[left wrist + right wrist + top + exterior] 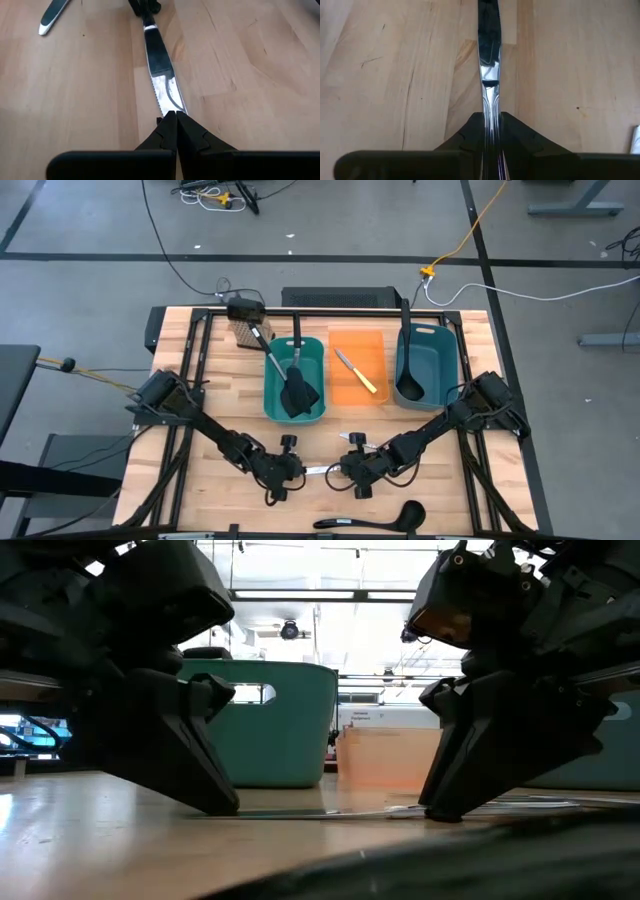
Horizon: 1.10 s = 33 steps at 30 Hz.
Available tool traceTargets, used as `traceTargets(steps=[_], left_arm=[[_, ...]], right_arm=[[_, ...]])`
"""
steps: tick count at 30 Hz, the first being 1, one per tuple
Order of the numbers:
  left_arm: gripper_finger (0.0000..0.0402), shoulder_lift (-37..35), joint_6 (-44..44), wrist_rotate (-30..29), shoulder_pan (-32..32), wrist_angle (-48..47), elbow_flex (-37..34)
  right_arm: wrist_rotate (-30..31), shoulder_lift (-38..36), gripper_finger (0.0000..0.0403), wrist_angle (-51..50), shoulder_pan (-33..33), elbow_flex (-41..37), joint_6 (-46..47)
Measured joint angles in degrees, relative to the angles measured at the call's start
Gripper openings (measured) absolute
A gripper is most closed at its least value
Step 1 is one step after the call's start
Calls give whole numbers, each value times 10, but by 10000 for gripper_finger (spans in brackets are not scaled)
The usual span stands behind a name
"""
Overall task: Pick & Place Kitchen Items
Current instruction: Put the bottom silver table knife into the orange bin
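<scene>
A small silver knife (318, 471) lies flat on the wooden table near its front middle, between my two grippers. My left gripper (298, 471) is shut, with its tips at the blade's tip (170, 102). My right gripper (338, 471) is part open around the knife's handle (490, 107). A second silver knife (52, 15) lies on the table close by. A black ladle (375, 518) lies at the near edge. Two black spatulas (297, 390) lie in the left teal bin, a yellow-handled knife (357, 372) in the orange bin, and a ladle (408, 375) in the right teal bin. My left gripper has its shut fingertips (169, 122) down on the tip end of the blade (172, 107), slanting down from the table's left. The blade lies flat on the table; whether the tips press it or only touch it, I cannot tell. My right gripper has the handle (490, 116) between its two fingers. The fingers slant down from the table's right and lie along the knife. The knife lies flat on the table (330, 812).
Three bins stand in a row at the back: teal (270, 395), orange (375, 345), teal (445, 365). A brown block (243, 332) stands at the back left. Bare wood lies to the left and right of the arms.
</scene>
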Motion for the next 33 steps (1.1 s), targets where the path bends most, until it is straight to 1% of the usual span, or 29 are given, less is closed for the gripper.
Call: traceTargets(steps=[5, 9, 12, 18, 22, 25, 28, 32, 33], left_arm=[[2, 0, 7, 22, 1, -6, 2], [2, 0, 7, 33, 1, -16, 2], [2, 0, 4, 46, 1, -24, 2], [1, 0, -6, 49, 0, -33, 2], [1, 0, -6, 49, 1, -34, -1], [1, 1, -7, 43, 3, -36, -2], [1, 1, -3, 44, 4, -36, -2], [1, 1, 0, 42, 4, -36, -2], [1, 1, 0, 41, 4, -36, -2]], right_arm=[[0, 0, 69, 2, 0, 0, 0], [-1, -7, 78, 7, 0, -1, 2], [-1, -25, 92, 4, 0, -2, 2], [-9, -74, 127, -33, 0, -3, -11], [-10, -78, 151, -73, 0, -3, -7], [-39, -79, 168, -78, -2, -2, -8], [-44, -79, 179, -80, -6, -2, -8], [-88, -79, 181, -105, -20, -2, -8], [-91, -79, 180, -113, -24, -2, -6]])
